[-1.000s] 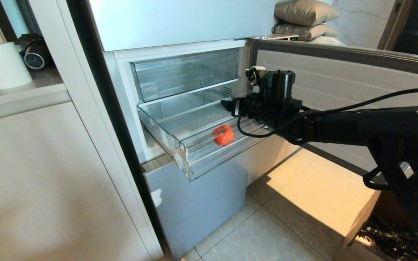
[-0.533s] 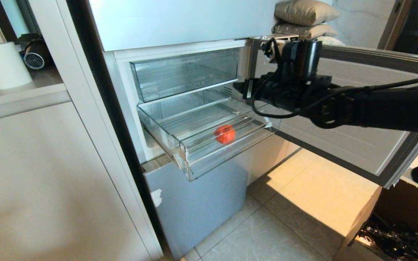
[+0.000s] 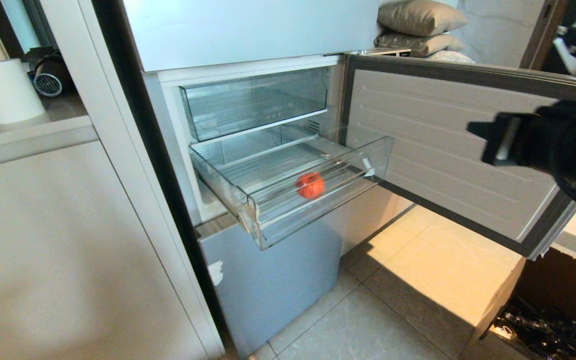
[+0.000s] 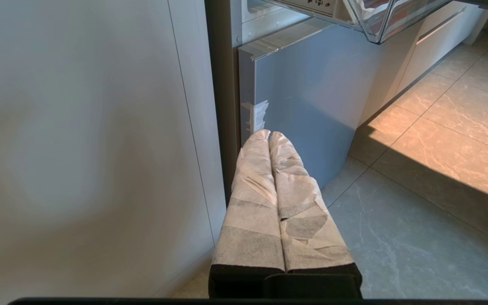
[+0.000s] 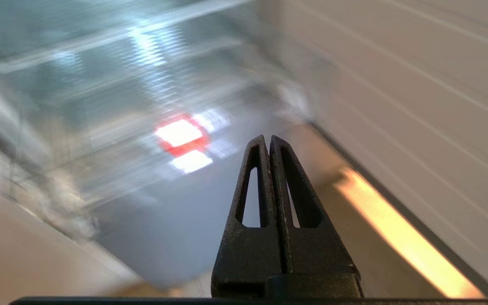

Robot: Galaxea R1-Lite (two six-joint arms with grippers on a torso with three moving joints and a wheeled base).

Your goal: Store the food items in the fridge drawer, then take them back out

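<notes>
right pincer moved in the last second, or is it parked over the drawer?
Yes. The right pincer has pulled back from above the fridge drawer, ending in front of the open fridge door, shut and empty; the apple lies in the drawer.

My right gripper (image 5: 270, 142) is matte black plastic, each finger (image 5: 250, 190) a tapered wedge with a long slot cut through it. My left gripper (image 4: 268, 137) has fingers (image 4: 252, 203) wrapped in wrinkled whitish tape, black showing only at their base, behind the tips.
</notes>
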